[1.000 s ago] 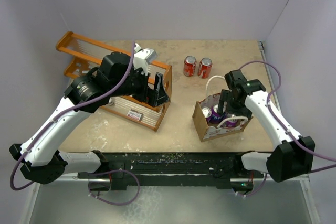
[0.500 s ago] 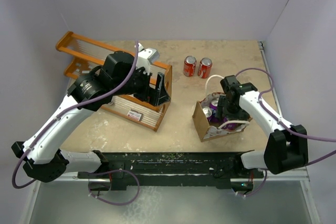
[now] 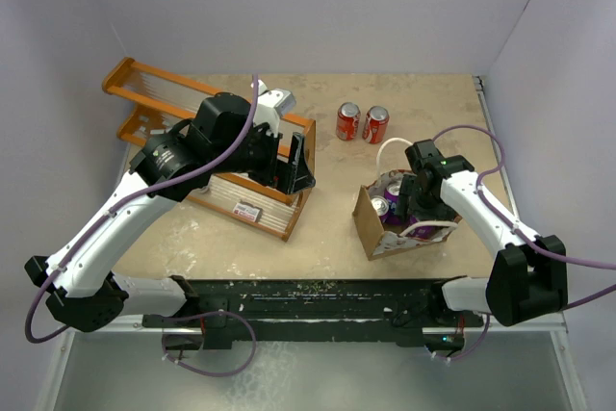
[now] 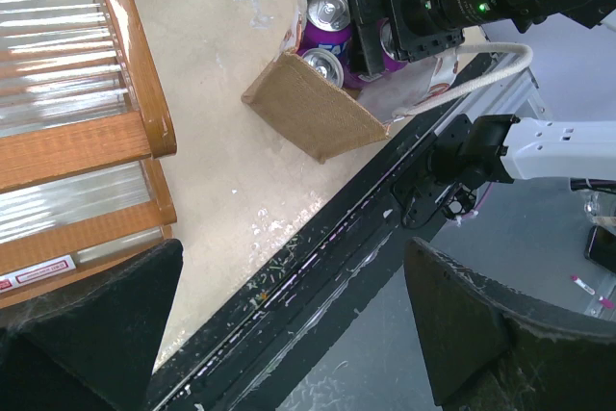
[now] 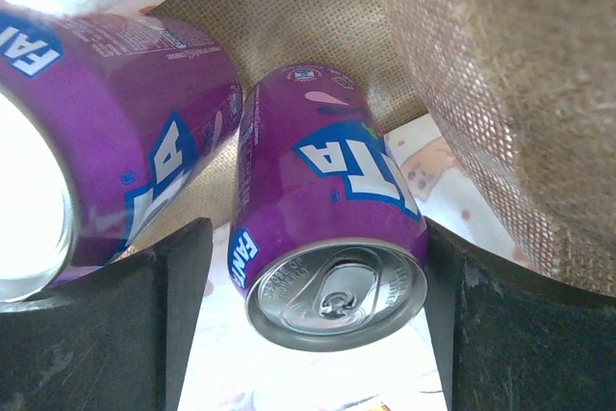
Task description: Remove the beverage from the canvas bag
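A: Hanging wide and empty, the left gripper [image 4: 294, 249] sits past the end of the wooden rack [image 3: 154, 93]. Bare table [image 3: 327, 243] lies between it and the canvas bag [image 4: 313, 117] by the near edge.

B: Inside the bag, the right gripper [image 5: 316, 271] straddles a purple can [image 5: 327, 209], jaws apart, not clamped. A second can [image 5: 106, 141] leans just beside it.
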